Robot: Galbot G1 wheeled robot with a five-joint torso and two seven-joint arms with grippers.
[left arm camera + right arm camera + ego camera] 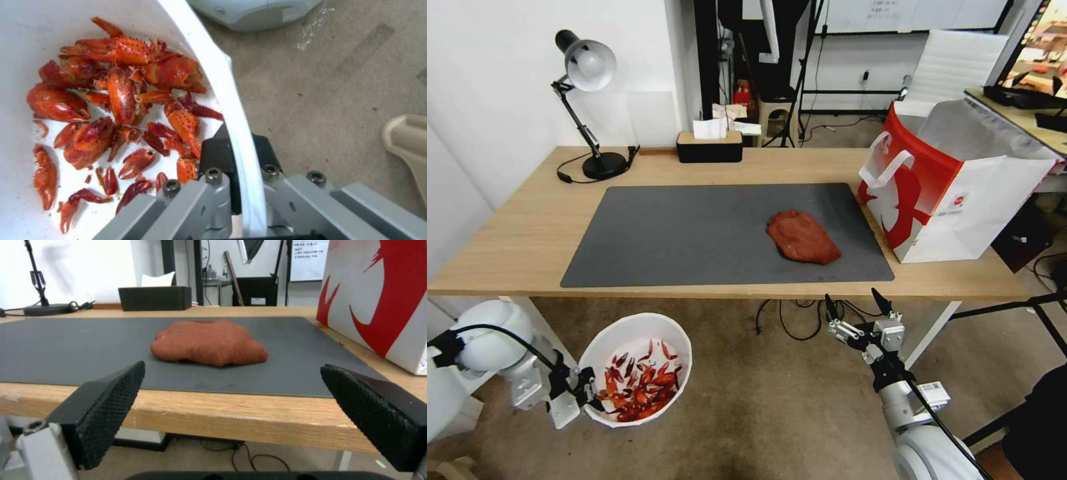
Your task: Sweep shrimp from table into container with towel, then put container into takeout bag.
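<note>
Left gripper point(586, 393) clamped on the rim of the one white container point(627, 340), one finger inside and one outside, held below the table's point(514, 247) front edge, over open floor. One pile of shrimp point(120, 110) inside. Right gripper point(859, 308) spread wide, holding nothing, just off that same edge. One towel point(802, 237) back on the mat point(694, 233); one takeout bag point(954, 180) at the table's right end.
</note>
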